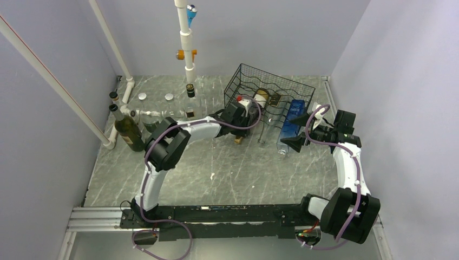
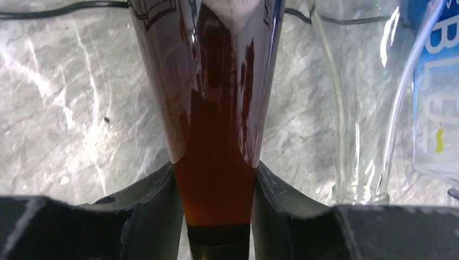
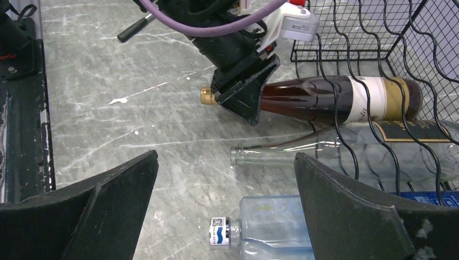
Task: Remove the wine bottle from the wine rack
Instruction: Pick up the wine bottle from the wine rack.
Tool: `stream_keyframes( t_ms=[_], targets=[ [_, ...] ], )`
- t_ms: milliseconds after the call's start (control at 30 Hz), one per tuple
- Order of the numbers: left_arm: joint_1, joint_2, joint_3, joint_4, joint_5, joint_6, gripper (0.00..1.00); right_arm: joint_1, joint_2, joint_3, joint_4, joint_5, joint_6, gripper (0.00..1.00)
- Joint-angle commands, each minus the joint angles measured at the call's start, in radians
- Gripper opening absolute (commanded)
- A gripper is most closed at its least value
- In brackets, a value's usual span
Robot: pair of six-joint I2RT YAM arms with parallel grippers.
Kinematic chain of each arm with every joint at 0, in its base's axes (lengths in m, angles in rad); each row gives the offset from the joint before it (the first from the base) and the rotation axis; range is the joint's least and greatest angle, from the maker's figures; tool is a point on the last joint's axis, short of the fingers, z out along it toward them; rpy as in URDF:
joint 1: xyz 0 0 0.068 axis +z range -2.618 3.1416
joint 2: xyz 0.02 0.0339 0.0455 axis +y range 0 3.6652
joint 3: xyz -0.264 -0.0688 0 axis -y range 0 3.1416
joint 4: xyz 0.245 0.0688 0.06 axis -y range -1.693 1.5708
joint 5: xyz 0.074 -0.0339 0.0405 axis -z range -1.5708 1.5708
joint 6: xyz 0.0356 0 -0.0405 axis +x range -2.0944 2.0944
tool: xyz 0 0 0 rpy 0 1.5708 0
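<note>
Clamping on the neck of the wine bottle (image 3: 308, 97) with the left fingers (image 2: 157, 216), one pressed to each side of the glass just behind the gold cap, so closed on it rather than merely around it. Holding the right fingers (image 3: 108, 206) spread wide and empty over the desk (image 3: 135, 119) to the right, well apart from that neck, above a square blue-labelled bottle (image 3: 270, 233). Lies on its side in the lowest row of the wine rack (image 1: 276, 86), base deep among the wavy wires, neck poking out of the near side toward the left arm. Runs lengthwise from cap at near left to base at far right, so probably wants drawing straight back along that line, not lifting, to clear the wires arched over its shoulder. Looks dark amber-brown, glowing reddish up close, with a white label edged in gold around the body. Rests just beside a clear empty bottle (image 3: 281, 154) on its right, worth not dragging along.
</note>
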Motion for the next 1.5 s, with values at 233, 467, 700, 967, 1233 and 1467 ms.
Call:
stream_keyframes(
  t_ms=[233,467,700,967,1233,1467],
  targets=[
    [-0.006,-0.258,-0.239,0.088,-0.082,0.062,0.0,-0.005,-0.016,0.005,0.01,-0.036,-0.028,1.0],
    [-0.006,-0.336,-0.307,0.138,-0.089,0.08,0.0,-0.007,-0.016,0.003,0.01,-0.037,-0.026,1.0],
    [-0.005,-0.398,-0.355,0.138,-0.087,0.091,0.0,-0.008,-0.015,0.003,0.01,-0.037,-0.026,1.0],
    [-0.006,-0.497,-0.443,0.163,-0.073,0.079,0.0,-0.008,-0.013,0.002,0.01,-0.038,-0.026,1.0],
    [-0.006,-0.6,-0.506,0.147,-0.053,0.063,0.0,-0.008,-0.015,0.002,0.01,-0.037,-0.029,1.0],
    [-0.006,-0.695,-0.568,0.116,-0.018,0.044,0.0,-0.009,-0.02,0.0,0.01,-0.039,-0.029,1.0]
  ],
)
